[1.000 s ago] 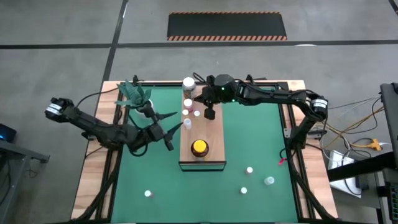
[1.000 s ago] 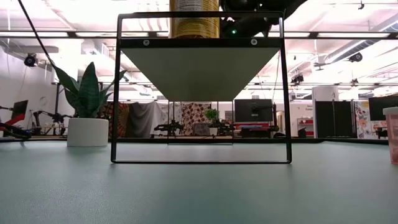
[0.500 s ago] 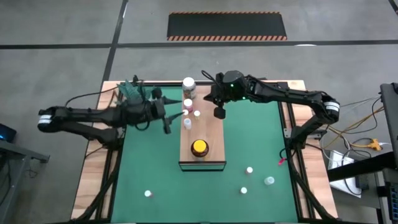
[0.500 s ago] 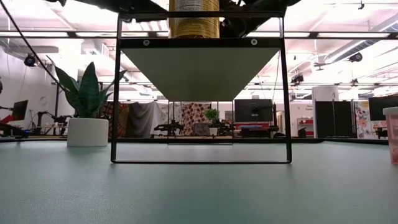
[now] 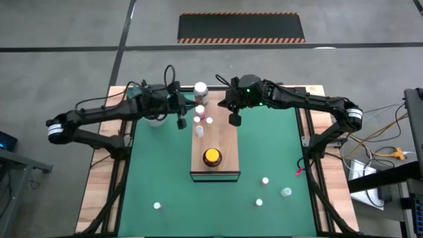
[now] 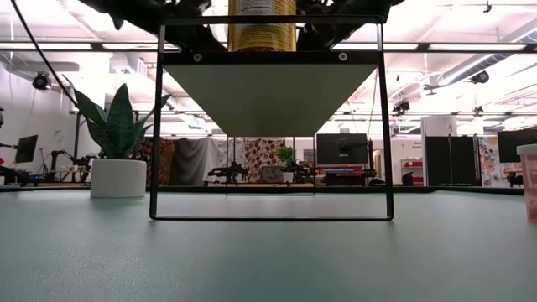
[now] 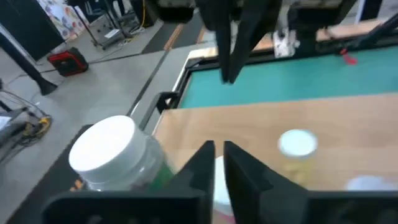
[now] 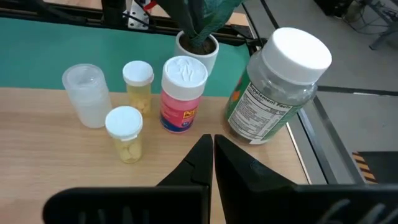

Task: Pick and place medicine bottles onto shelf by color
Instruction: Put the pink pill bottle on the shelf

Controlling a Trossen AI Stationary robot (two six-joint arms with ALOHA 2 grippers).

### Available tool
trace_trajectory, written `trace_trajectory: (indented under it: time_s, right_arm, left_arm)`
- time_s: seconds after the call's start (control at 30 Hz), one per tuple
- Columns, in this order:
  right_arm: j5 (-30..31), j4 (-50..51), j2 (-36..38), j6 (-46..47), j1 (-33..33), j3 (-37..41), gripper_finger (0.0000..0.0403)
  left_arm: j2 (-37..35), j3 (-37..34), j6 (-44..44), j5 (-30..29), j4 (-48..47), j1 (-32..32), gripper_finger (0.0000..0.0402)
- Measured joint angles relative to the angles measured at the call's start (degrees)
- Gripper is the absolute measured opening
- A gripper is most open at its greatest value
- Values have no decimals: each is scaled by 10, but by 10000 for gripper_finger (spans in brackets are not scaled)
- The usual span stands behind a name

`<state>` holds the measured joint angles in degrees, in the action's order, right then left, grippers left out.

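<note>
Hovering closed and empty, left gripper (image 5: pixel 182 121) sits just beside the shelf's (image 5: pixel 226 149) white-capped bottles (image 5: pixel 199 119).

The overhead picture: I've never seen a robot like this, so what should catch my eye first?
Two dark arms meet over the far end of a wooden shelf on the green mat, where small medicine bottles cluster beside a big white-lidded jar. The left pincer and right pincer are both shut and empty. A yellow-lidded jar stands alone nearer the front.
</note>
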<state>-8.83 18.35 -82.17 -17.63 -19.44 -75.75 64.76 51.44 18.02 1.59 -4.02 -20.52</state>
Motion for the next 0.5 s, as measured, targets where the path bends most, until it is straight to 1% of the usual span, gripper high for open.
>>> trace_trajectory:
  time_s: [0.07,0.2,0.4,0.5]
  right_arm:
    - [0,1,0,0,0,0,9]
    - [7,4,0,9,0,0,9]
    - [55,14,0,11,0,0,9]
    - [61,15,0,12,0,0,9]
  left_arm:
    - [12,3,8,0,4,-6,6]
    - [29,5,23,0,5,-10,10]
    - [42,2,24,0,4,-11,2]
    - [42,-3,25,-2,4,-12,1]
